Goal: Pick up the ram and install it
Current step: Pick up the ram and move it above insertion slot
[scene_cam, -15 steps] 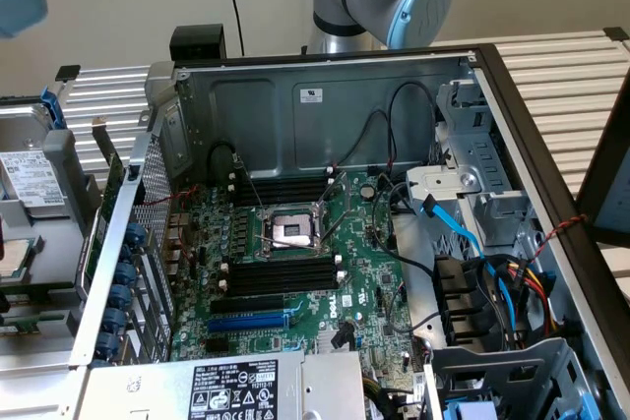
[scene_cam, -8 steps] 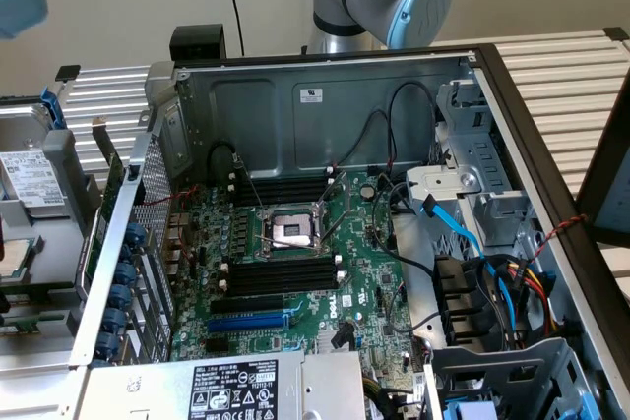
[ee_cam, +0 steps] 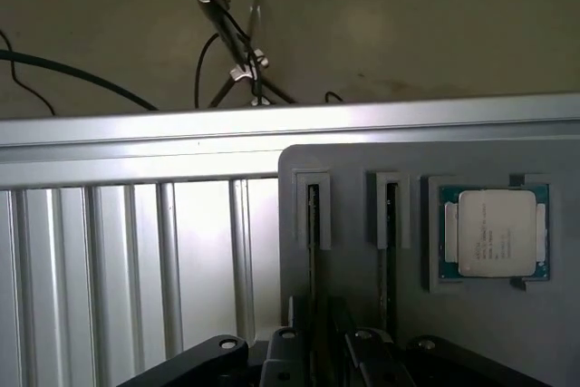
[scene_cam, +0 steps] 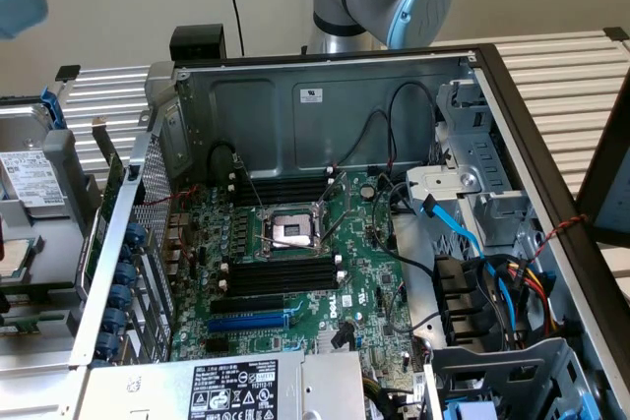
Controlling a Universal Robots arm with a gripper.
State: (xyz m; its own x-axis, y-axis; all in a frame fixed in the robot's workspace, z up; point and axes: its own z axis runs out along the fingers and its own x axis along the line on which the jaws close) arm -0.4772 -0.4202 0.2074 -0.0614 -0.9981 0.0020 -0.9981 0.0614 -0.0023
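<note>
In the wrist view a grey holder block (ee_cam: 362, 296) has two narrow upright pockets. A thin dark-green stick, the ram (ee_cam: 313, 233), stands on edge in one pocket, and a second thin stick (ee_cam: 390, 242) stands in the other. My gripper (ee_cam: 317, 355) hovers just over the end of the first pocket, in line with the ram. In the exterior view the open computer case holds the green motherboard (scene_cam: 354, 272), with long black memory slots (scene_cam: 281, 277) beside the CPU socket (scene_cam: 290, 231); a second bank of slots (scene_cam: 281, 189) lies behind it.
A square processor chip (ee_cam: 494, 233) sits in a recess of the holder next to the pockets. A ribbed aluminium table (ee_cam: 118, 269) lies beside the holder. The case walls (scene_cam: 295, 105), a drive cage (scene_cam: 472, 194) and loose cables (scene_cam: 492, 272) crowd the exterior view's right.
</note>
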